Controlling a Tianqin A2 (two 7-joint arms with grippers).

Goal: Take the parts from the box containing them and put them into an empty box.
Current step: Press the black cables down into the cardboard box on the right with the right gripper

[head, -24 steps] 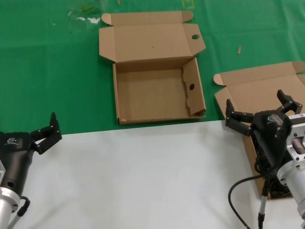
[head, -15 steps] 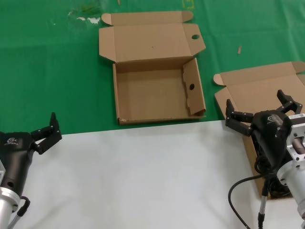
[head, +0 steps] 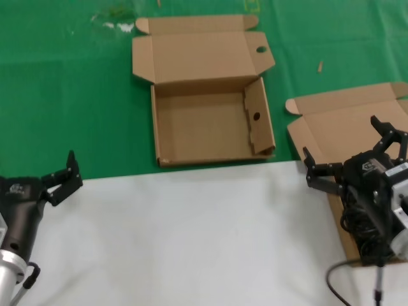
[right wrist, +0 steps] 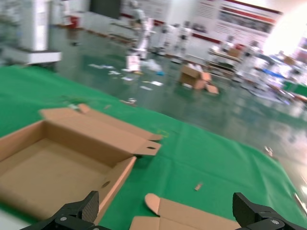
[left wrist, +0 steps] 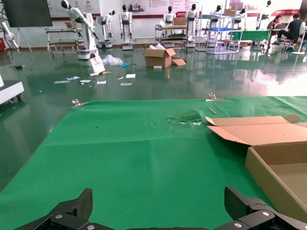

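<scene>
Since the earlier frames, right claw [head: 354, 153] has shifted toward the robot's right and a little nearer the body, now hanging over the part-seen source box [head: 331, 124] at the table's [head: 191, 242] right edge; fingers spread wide, nothing held. Left claw [head: 64, 175] unchanged, parked at the near left where white sheet meets green cloth [head: 64, 95], jaws open and empty. Empty box [head: 207, 124] sits open mid-table on the green, lid flat behind it, round hole in lid flap and another in the right side wall; nothing inside. Parts [head: 363, 233]: black cord bundle barely visible under the right arm, in the near end of the source box, mostly hidden by wrist and cabling. Step in hand, by my reading: right arm drawing away from over the source box, no part moved yet, task at its start. Next move likely draws the right arm back out of the head view, leaving the cords in the source box; loose coils may snag or trail. Writing: small white logo on each wrist housing, not legible. Wall banners in the hall behind, seen in both wrist views, unreadable.
</scene>
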